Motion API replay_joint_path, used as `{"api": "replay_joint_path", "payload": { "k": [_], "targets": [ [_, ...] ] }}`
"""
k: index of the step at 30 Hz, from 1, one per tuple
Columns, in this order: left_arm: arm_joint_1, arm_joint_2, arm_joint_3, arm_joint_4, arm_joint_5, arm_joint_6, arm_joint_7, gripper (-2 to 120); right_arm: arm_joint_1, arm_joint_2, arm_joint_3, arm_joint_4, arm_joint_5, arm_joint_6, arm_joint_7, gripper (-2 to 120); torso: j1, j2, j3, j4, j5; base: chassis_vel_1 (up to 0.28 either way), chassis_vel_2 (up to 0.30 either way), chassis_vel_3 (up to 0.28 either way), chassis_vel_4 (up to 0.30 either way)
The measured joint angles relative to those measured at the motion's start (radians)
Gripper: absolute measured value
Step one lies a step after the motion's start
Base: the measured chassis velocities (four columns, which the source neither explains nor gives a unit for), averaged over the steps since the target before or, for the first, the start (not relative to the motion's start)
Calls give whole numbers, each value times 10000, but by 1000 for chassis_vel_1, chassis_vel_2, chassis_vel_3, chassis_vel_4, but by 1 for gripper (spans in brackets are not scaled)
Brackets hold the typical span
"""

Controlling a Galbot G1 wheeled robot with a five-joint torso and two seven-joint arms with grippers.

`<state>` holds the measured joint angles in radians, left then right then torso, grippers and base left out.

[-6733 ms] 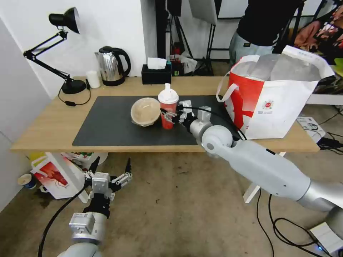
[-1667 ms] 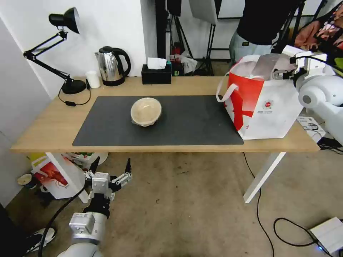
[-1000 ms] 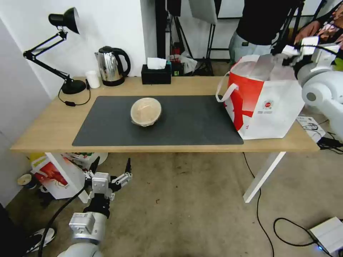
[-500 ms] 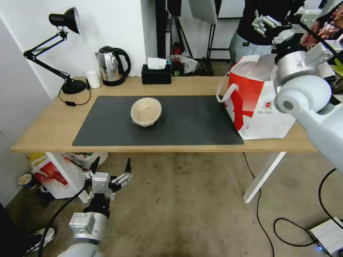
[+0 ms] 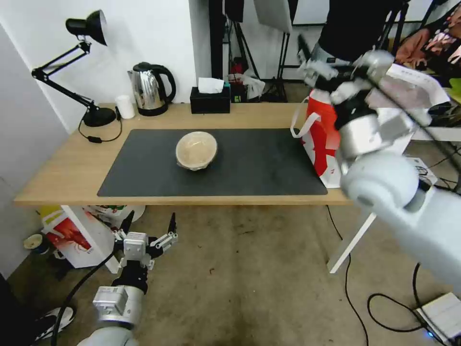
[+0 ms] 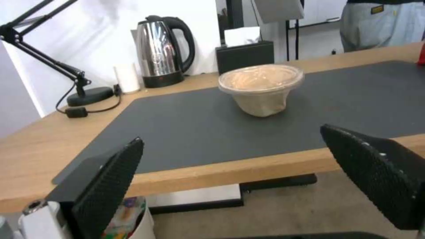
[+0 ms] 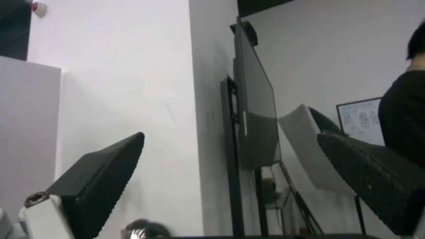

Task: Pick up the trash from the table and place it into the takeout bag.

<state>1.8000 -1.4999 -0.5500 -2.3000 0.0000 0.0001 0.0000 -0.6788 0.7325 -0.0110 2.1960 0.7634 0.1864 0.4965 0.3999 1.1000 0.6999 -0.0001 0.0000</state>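
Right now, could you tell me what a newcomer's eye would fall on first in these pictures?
The right gripper, open and empty, is raised above the table's right end, partly covering the takeout bag. One beige lidded container sits alone mid-mat on the table. The left gripper is held open in front of the table's front edge.

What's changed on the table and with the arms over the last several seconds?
The red drink cup that the right gripper held on the mat is gone from the table. That gripper went over to the takeout bag, then rose above it, and now is held open and empty high above the bag. The beige lidded container, the bag and the parked left gripper have not moved.
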Motion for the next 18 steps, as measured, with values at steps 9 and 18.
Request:
{"api": "replay_joint_path", "payload": {
  "k": [9,18],
  "targets": [
    [0,-1,0,0,0,0,0,100,-2399,647,243,493,-1851,502,-589,100,1,0,0,1,-1,0,0,0,0],
    [0,0,0,0,-1,0,0,100,-4198,811,176,1054,-3462,877,-806,100,0,0,0,2,-2,0,0,0,0]
  ]
}}
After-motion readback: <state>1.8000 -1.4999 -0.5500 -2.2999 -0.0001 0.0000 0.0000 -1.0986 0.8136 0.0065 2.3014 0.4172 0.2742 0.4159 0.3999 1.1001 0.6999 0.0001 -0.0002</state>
